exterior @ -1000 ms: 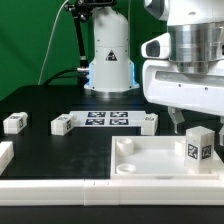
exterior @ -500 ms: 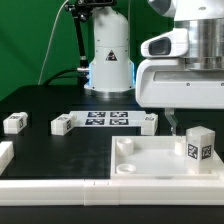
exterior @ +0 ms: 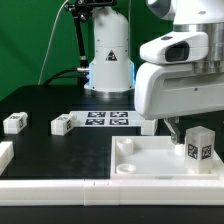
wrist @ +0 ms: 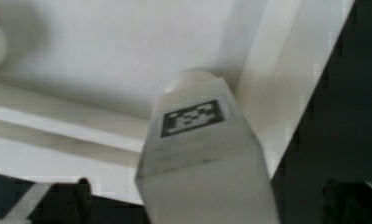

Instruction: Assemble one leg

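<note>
1. White casing fills the exterior view's upper right: the arm's bulky wrist and hand body hang over the far edge of the large white square plastic tray, tipped slightly, with the gripper pointing down over the tray.
2. Only one thin dark finger shows below the casing there; the wrist view shows two dark finger tips at the edges of the frame, well apart, with nothing pinched between them.
3. The small white plastic cuboid leg with a black-and-white square tag stands upright on the tray near its right corner in the exterior view, just beside the finger but not touching it.
4. Three more like blocks lie on the black table: one at the exterior view's left, one beside the marker board, one at the board's other end, partly under the casing.
5. Behind stand the robot's white base and a green backdrop.
6. The wrist view alone shows the leg from above, its tagged face towards the camera, rising between the tips, with the tray's raised rim and black table alongside.
</note>
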You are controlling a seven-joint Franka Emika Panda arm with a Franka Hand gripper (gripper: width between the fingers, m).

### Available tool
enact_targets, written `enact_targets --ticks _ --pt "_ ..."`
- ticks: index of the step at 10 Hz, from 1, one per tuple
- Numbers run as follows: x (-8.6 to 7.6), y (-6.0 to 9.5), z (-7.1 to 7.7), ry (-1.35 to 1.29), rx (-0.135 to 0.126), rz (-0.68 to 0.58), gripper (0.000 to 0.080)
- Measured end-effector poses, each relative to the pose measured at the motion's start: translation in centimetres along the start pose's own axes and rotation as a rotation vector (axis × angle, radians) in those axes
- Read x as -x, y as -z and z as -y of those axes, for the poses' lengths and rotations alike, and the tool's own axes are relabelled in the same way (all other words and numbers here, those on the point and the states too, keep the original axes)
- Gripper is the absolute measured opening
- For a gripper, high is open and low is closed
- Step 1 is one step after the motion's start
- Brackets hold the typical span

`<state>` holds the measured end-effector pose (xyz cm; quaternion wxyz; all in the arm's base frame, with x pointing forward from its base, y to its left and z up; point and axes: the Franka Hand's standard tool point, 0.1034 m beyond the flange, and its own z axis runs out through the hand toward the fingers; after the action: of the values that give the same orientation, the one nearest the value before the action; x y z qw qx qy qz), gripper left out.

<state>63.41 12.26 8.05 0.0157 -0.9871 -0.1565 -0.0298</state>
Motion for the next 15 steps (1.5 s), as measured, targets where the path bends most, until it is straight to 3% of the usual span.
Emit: enact_targets --ticks 2,4,5,6,7,15 --pt "0.01 0.0 -0.06 0.09 0.002 0.001 0.0649" --pt "0.01 -0.01 -0.06 0.086 0.002 0.0 0.0395" --pt "0.0 0.0 -0.02 0.056 0.0 0.0 0.0395" --pt "0.01 0.0 -0.03 0.057 0.0 0.0 0.029" --pt "0.01 0.0 -0.03 0.056 0.0 0.0 0.029" --pt "0.18 0.01 -0.74 -0.895 -0.015 -0.011 0.029"
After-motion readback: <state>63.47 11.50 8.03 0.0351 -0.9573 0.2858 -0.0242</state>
